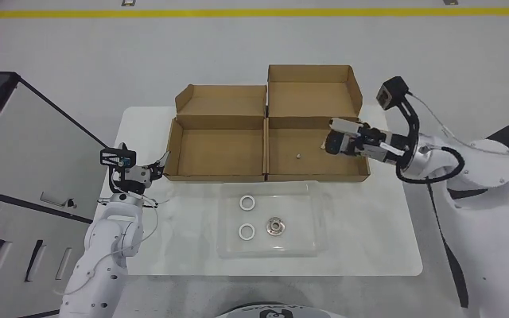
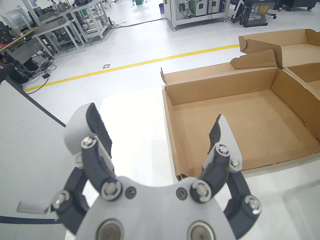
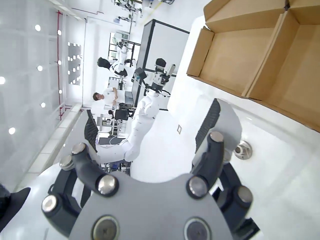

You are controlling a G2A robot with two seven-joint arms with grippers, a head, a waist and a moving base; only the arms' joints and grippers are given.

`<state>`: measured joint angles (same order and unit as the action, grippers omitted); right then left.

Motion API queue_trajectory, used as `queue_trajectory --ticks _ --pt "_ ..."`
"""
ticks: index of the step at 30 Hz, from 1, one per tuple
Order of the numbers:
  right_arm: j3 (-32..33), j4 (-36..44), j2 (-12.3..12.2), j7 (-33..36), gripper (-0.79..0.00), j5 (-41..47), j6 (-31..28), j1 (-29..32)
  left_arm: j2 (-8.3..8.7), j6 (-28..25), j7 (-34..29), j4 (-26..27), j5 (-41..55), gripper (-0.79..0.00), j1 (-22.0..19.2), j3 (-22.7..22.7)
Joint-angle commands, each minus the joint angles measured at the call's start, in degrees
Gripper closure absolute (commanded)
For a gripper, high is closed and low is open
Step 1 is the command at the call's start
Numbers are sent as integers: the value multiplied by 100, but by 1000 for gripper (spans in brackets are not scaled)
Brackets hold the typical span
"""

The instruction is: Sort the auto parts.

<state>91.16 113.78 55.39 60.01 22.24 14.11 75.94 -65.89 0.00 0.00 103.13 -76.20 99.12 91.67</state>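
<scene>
Nearest the robot: a clear plastic tray [image 1: 306, 199] on a white table [image 1: 374, 238]. Inside it, toward the left, a nearer white ring [image 1: 246, 232] and a farther white ring [image 1: 248, 203]. Just beside the nearer ring, a metal flanged part [image 1: 276, 226].

Beyond the tray, side by side and touching: a left cardboard box [image 1: 219, 151], bare inside, and a right cardboard box [image 1: 286, 139] with one small part [image 1: 297, 156] on its floor. Both lids folded back on the far side.

Left gripper [image 2: 155, 113] hovering at the table's left side, just outside the left box's corner, jaws spread wide, holding nothing. Right gripper [image 3: 152, 109] above the right end of the right box, jaws also spread wide and empty.

Probable trouble from here:
- Rings lying flat on a slick tray floor, so hard to pinch and apt to skate toward a wall.
- A light tray, easily nudged or dragged by a low finger.
- A fingertip catching the tray rim or a box's near wall on a low carry.
- Only one shared wall between the boxes, so a slightly early release could mean the wrong box.

Room to move:
- Open table to the left of the left box and to the right of the tray.
- Little gap between the tray's far rim and the boxes' near walls.
- Table edge close beside the left gripper.
- Far side closed off by the raised lids.
- Free space overhead.
</scene>
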Motion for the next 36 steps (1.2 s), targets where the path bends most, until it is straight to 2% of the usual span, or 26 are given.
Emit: queue_trajectory --ticks 1,7,13,36 --pt "368 110 -13 -44 -785 246 -60 277 0 0 0 0 0 -785 0 0" --pt "1230 406 -7 -146 -785 1041 -375 1062 0 0 0 0 0 -785 0 0" --pt "1699 592 19 -141 -785 1591 -638 1589 0 0 0 0 0 -785 0 0" --pt "1725 597 23 -144 -785 1642 -664 1625 -4 -25 13 34 56 -785 -21 -10"
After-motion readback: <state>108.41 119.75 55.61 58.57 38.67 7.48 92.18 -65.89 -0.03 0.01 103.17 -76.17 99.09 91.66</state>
